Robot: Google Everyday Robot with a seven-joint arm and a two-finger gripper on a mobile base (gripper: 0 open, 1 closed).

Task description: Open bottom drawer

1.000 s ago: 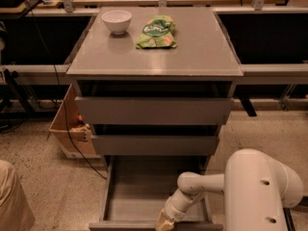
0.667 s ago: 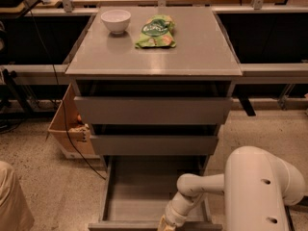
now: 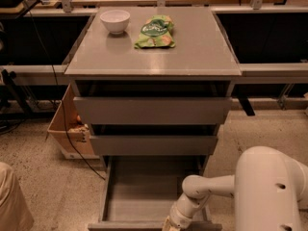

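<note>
The grey cabinet (image 3: 154,64) stands in the middle of the camera view with three drawers. The bottom drawer (image 3: 144,191) is pulled far out toward me, and its flat grey inside shows bare. Its front edge (image 3: 120,225) lies at the lower edge of the view. My white arm (image 3: 211,189) reaches in from the lower right. The gripper (image 3: 171,224) sits at the drawer's front edge, right of its middle, and is cut off by the bottom of the view. The middle drawer front (image 3: 153,145) and top drawer front (image 3: 153,110) stand a little out.
A white bowl (image 3: 115,20) and a green snack bag (image 3: 155,32) lie on the cabinet top. A cardboard box (image 3: 70,129) sits on the floor left of the cabinet, with a black cable running past it. Tables with dark space beneath flank the cabinet on both sides.
The arm and gripper have shifted slightly to the right in the view. The drawer is about as far out as before.
</note>
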